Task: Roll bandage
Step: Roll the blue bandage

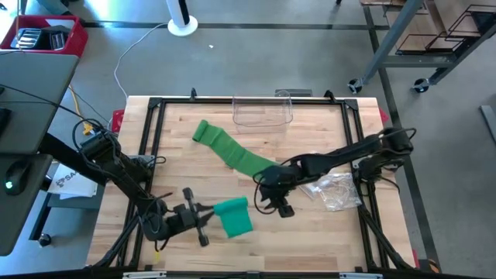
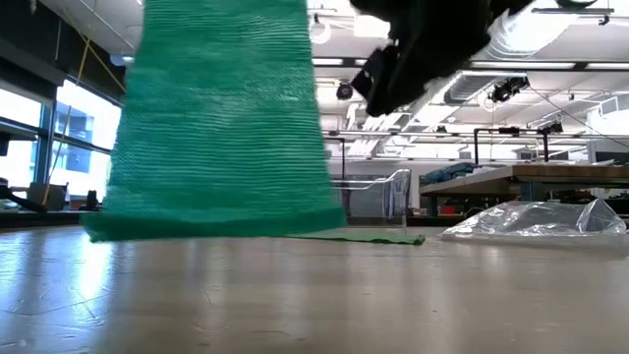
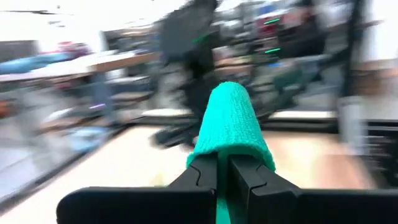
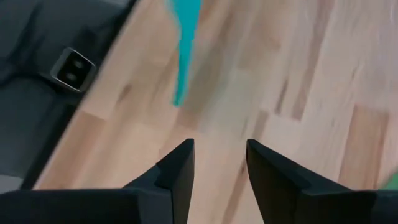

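A wooden table (image 1: 310, 240) sits inside a black frame, with a dark robot arm reaching in from each side.

A long green bandage (image 1: 232, 155) lies across the middle of the table. Its far end sits bunched near a clear plastic box (image 1: 263, 112) at the back edge. From there the strip runs diagonally toward the front, then passes under the right arm. Its front end hangs in the air near the front of the table.

The left gripper (image 1: 203, 218) is raised high at the front left, pointing across the table. Its two fingers (image 3: 205, 177) are pressed together, pinching the bandage's end, and green cloth drapes over their tips. From table height, the hanging end looms large, and the flat strip trails off behind it.

The right gripper (image 1: 280, 206) hovers well above the table, just beside the hanging end and close to the strip. Its fingers (image 4: 177, 168) are spread apart with nothing between them; only bare wood and a sliver of green show beyond.

A crumpled clear plastic bag (image 1: 335, 190) lies on the table's right side, under the right arm.
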